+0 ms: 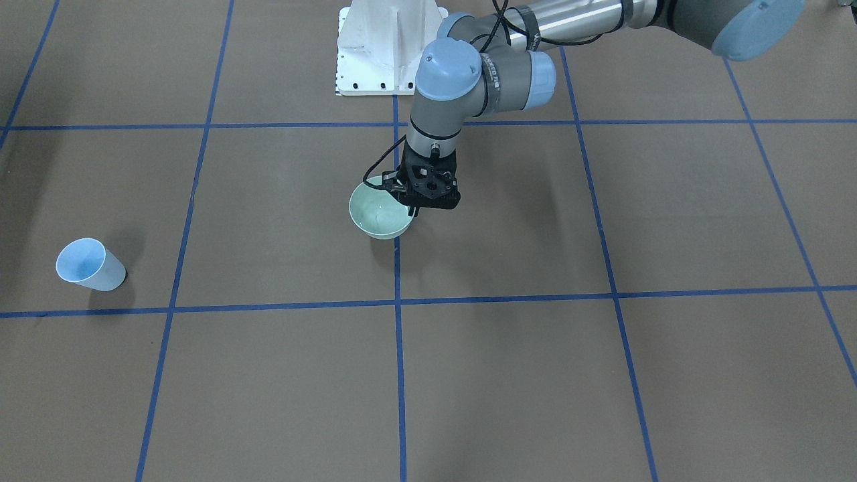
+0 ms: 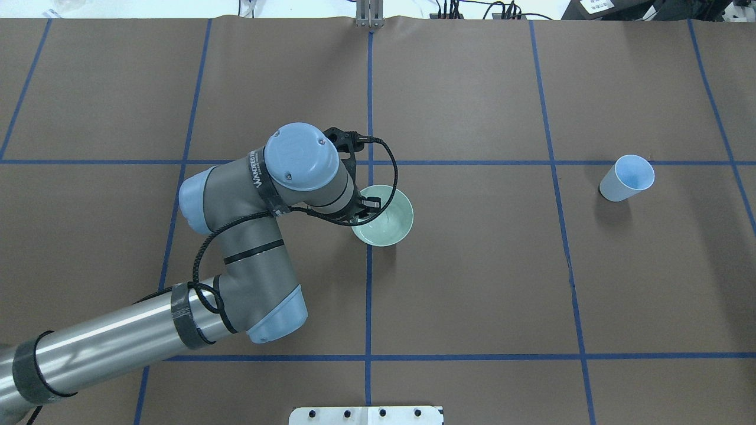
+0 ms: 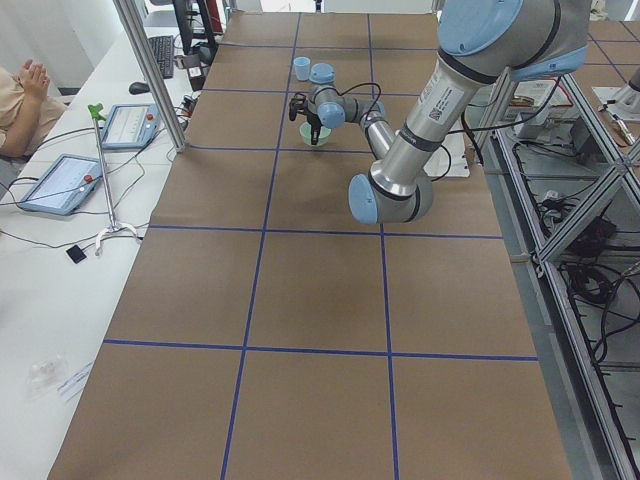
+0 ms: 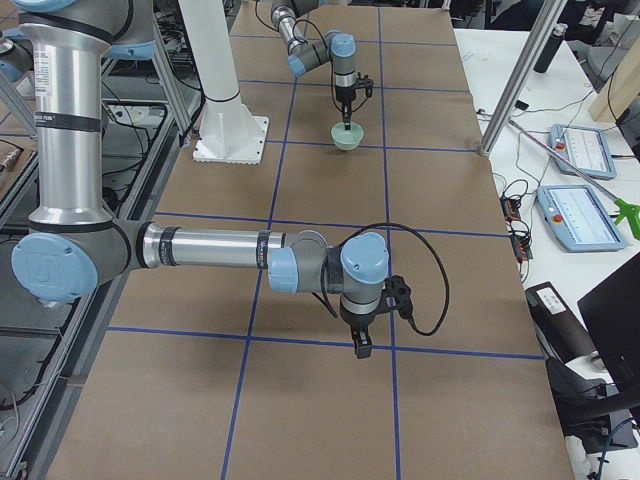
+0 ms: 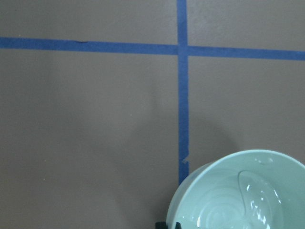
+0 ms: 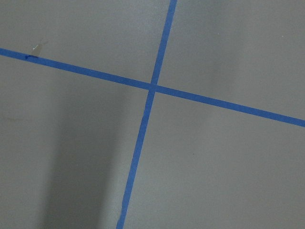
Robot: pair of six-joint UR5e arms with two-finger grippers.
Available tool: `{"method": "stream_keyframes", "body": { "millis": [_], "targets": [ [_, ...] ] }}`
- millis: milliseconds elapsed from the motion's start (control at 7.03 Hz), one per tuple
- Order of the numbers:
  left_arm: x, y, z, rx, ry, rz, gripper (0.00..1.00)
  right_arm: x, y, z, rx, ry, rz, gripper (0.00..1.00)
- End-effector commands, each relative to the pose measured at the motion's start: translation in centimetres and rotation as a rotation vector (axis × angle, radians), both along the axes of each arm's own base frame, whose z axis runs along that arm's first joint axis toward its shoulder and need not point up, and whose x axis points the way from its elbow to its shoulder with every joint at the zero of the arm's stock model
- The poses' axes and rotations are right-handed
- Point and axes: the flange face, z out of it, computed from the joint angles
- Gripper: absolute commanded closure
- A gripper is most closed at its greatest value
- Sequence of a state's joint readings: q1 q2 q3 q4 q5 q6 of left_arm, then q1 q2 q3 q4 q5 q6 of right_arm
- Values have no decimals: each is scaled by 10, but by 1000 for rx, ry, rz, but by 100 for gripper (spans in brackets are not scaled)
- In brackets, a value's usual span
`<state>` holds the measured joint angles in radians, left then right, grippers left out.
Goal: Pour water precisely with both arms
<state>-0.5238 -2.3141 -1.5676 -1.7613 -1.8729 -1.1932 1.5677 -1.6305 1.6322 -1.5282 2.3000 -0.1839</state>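
Brown table cover [image 2: 472, 283], blue tape grid [image 2: 472, 356]; white side bench [image 3: 30, 330].

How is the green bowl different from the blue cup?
The bowl is pale green; the cup is light blue. The bowl is wide and low; the cup is taller and narrower. The left gripper is at the bowl's rim; the cup stands alone, off to the robot's right. Both stand upright with open tops.

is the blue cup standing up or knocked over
Upright: the cup stands on its base, open mouth facing up.
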Motion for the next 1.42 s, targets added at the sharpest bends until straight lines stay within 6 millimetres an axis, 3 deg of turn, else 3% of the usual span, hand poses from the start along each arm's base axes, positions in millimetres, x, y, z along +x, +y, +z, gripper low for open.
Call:
{"method": "stream_keyframes", "body": {
  "millis": [0, 285, 569, 712, 1281],
  "targets": [
    [-91, -15, 57, 49, -2, 87, 100, 0, 4, 6, -13, 1, 0, 0],
    [-187, -25, 139, 133, -52, 184, 100, 0, 7, 9, -20, -1, 0, 0],
    [-258, -37, 223, 201, -146, 250, 100, 0, 11, 11, -24, -1, 0, 0],
    [-292, -42, 253, 223, -175, 278, 100, 0, 11, 11, -23, -1, -1, 0],
    [-333, -65, 326, 239, -224, 364, 100, 0, 11, 11, -21, -1, -2, 0]
  ]
}}
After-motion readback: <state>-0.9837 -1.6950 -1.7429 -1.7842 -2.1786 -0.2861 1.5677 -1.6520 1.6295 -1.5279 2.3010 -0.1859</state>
